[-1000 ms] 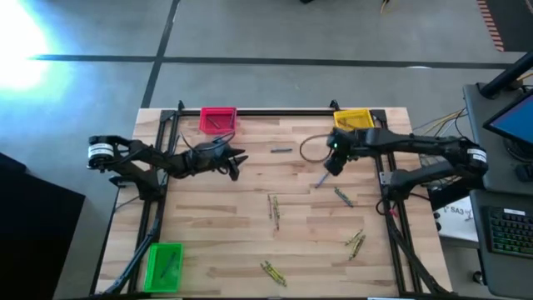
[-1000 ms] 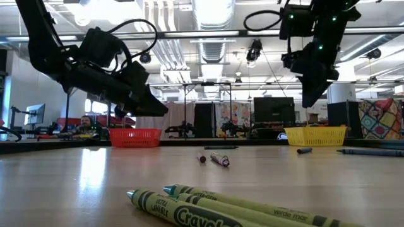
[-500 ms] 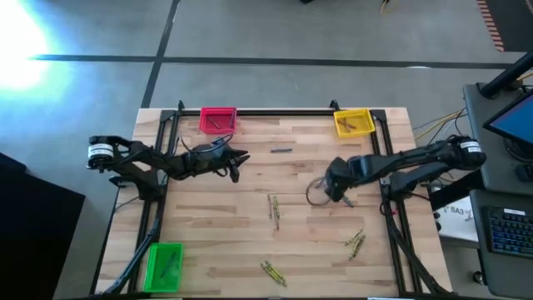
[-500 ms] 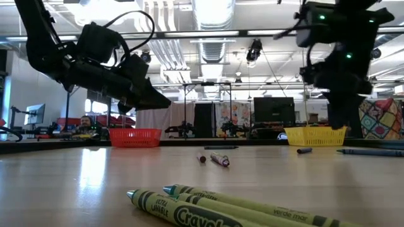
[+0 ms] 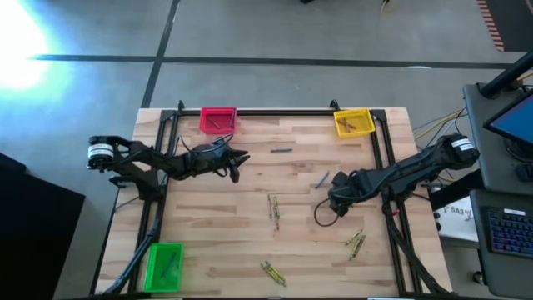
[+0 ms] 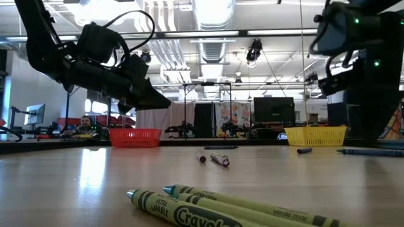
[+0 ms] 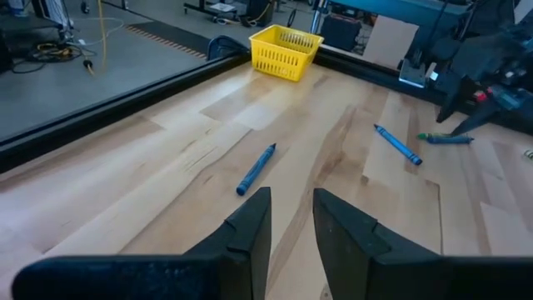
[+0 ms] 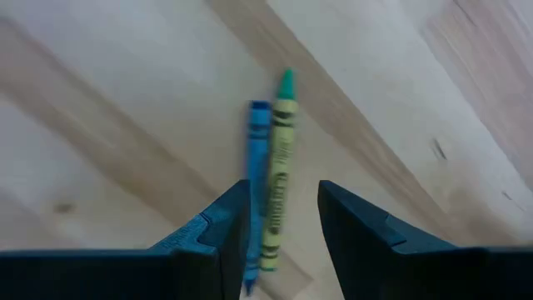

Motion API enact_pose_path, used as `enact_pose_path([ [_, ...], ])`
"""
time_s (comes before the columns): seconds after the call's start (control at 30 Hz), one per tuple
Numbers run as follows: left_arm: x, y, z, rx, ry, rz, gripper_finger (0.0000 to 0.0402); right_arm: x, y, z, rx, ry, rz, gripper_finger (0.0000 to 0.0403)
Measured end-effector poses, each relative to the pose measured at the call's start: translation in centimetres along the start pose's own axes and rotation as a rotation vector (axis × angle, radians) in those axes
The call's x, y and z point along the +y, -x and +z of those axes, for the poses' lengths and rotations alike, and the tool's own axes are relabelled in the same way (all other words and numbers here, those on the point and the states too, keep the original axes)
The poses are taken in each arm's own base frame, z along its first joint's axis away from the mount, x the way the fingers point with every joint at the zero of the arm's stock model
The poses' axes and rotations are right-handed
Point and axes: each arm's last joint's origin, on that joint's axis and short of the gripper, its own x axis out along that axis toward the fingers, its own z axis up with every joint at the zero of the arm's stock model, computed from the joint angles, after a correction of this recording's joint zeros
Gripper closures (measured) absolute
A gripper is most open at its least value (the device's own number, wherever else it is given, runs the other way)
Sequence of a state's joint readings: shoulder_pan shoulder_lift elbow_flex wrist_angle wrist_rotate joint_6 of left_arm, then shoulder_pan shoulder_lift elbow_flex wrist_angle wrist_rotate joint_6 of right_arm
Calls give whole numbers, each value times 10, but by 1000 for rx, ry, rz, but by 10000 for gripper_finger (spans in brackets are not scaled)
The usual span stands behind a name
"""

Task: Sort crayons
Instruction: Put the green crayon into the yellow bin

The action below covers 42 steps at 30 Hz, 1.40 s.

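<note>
The table (image 5: 250, 179) is pale, smooth plank wood with a faint sheen, the crayons (image 6: 221, 208) wear matt paper wrappers, and the yellow bin (image 7: 286, 52) is openwork plastic.

I work in a large robotics lab with an open industrial hall behind me. My wooden butcher-block table (image 5: 250, 217) sits in a black metal frame (image 5: 275, 112) on a polished concrete floor (image 5: 250, 33) marked with dark lines. Looking across the table, I see exposed ceiling ducts (image 6: 211, 16) and strip lights overhead, more robot rigs on stands (image 6: 183, 129), and a person (image 6: 85, 123) seated at a far desk. Beside my table stands a workstation with a keyboard (image 5: 508, 229) and monitor (image 5: 516, 117).
</note>
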<state>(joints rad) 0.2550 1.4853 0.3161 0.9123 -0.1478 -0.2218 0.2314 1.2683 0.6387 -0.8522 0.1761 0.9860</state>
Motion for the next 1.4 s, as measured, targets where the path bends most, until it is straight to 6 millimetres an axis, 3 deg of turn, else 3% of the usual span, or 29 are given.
enact_pose_path([
  [0.43,0,0,0,3,0,1,328,-8,-14,-7,15,4,-31,278],
  [0.73,0,0,0,-1,0,0,328,-12,-21,-11,22,20,-30,382],
  [1.4,0,0,0,1,0,0,328,-1,0,16,-69,100,23,389],
])
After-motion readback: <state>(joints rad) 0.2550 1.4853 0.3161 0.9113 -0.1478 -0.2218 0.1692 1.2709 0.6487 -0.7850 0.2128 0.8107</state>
